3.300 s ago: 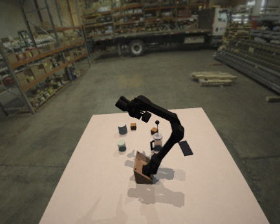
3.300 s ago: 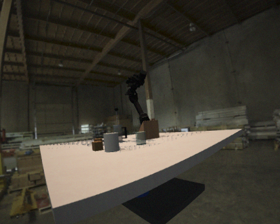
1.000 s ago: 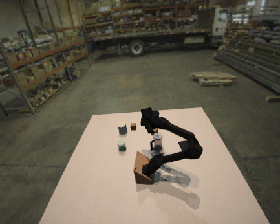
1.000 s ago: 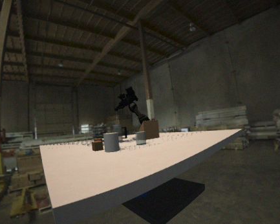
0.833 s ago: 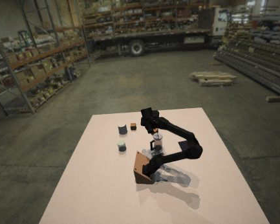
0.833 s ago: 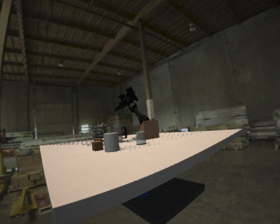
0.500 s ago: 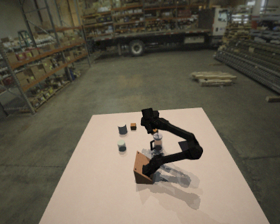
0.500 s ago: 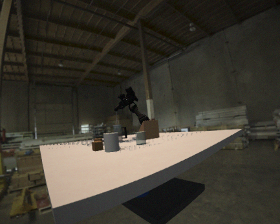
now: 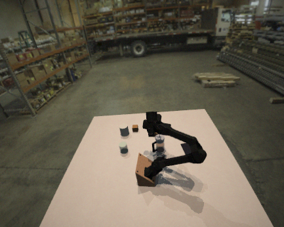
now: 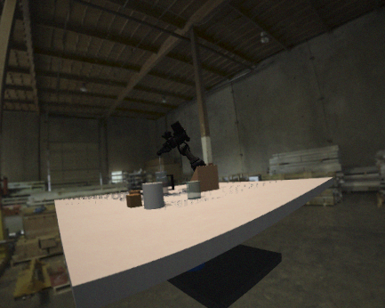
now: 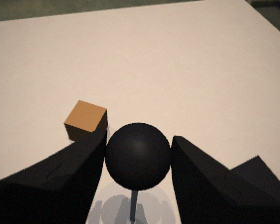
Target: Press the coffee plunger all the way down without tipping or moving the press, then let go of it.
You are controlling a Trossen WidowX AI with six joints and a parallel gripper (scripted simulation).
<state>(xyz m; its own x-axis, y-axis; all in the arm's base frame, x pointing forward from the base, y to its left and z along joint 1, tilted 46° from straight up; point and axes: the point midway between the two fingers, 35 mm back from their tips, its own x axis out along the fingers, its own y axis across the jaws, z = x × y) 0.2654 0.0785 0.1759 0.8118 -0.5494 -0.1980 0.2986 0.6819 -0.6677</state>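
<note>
The coffee press [image 9: 160,144] [image 10: 161,178] stands upright on the table, with a clear body and a black handle on its side. Its round black plunger knob [image 11: 138,162] is large in the wrist view, with the thin rod [image 11: 134,204] running down from it to the lid; rod shows above the body. My gripper [image 11: 139,141] [image 10: 159,154] is shut on the knob, one finger against each side, above the press. In the top view the arm hides the knob.
An orange-brown block [image 11: 86,117] lies beyond the press; another block [image 9: 135,128] [image 10: 133,200] is beside a grey cylinder [image 9: 124,131] [image 10: 153,196]. A pale green cup [image 9: 123,147] [image 10: 194,190] stands nearby. A brown wedge [image 9: 143,165] [image 10: 207,179] is at the arm's base. A dark flat piece [image 9: 185,148] lies right of the press.
</note>
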